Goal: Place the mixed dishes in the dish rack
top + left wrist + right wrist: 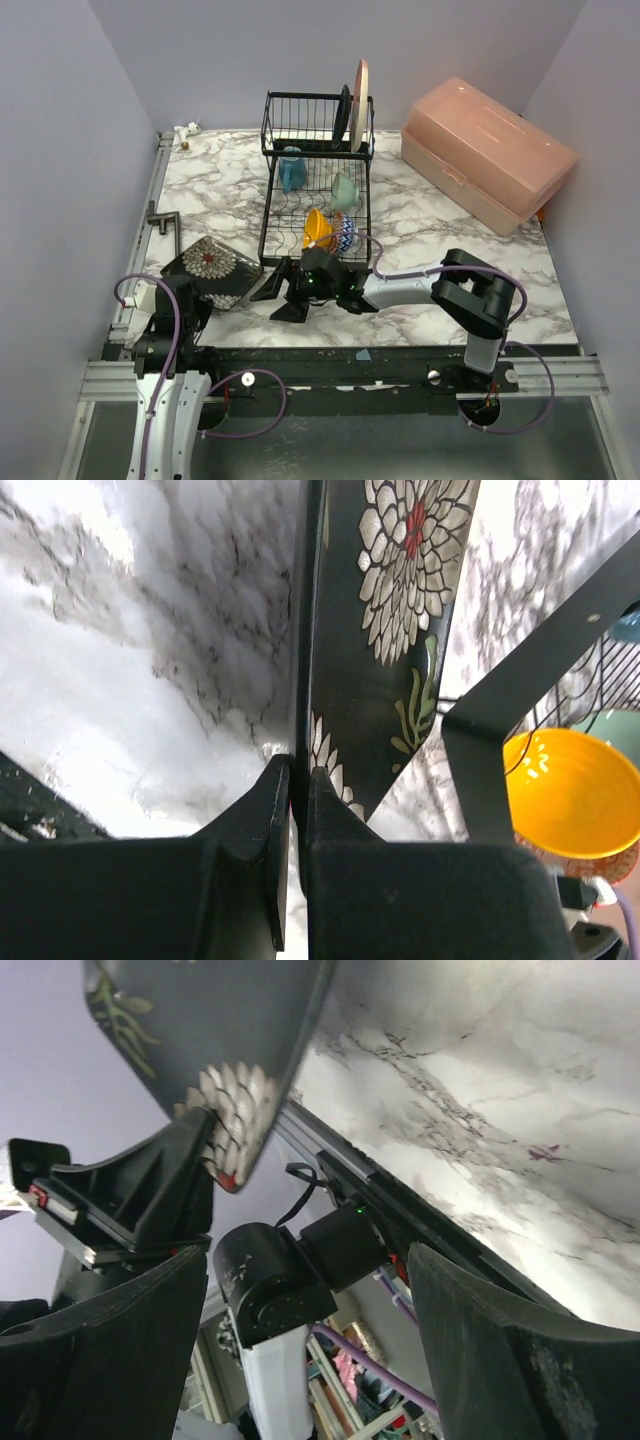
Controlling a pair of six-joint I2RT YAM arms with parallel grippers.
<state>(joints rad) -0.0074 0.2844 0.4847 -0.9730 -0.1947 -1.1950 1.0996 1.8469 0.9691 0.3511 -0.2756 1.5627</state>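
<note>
1 dish left: left fingers (278, 812) clamp black square patterned plate (210, 265), right fingers (290, 308) wide; next likely dish rack (317, 96) at 1 o'clock.

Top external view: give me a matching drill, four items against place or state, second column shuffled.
1 black square patterned plate
2 orange bowl
3 beige-pink round plate
4 right end effector

a upright in the dish rack rear section
b open, holding nothing
c clamped by the left end effector
d front end of the dish rack

Pairs: 1-c, 2-d, 3-a, 4-b
</note>
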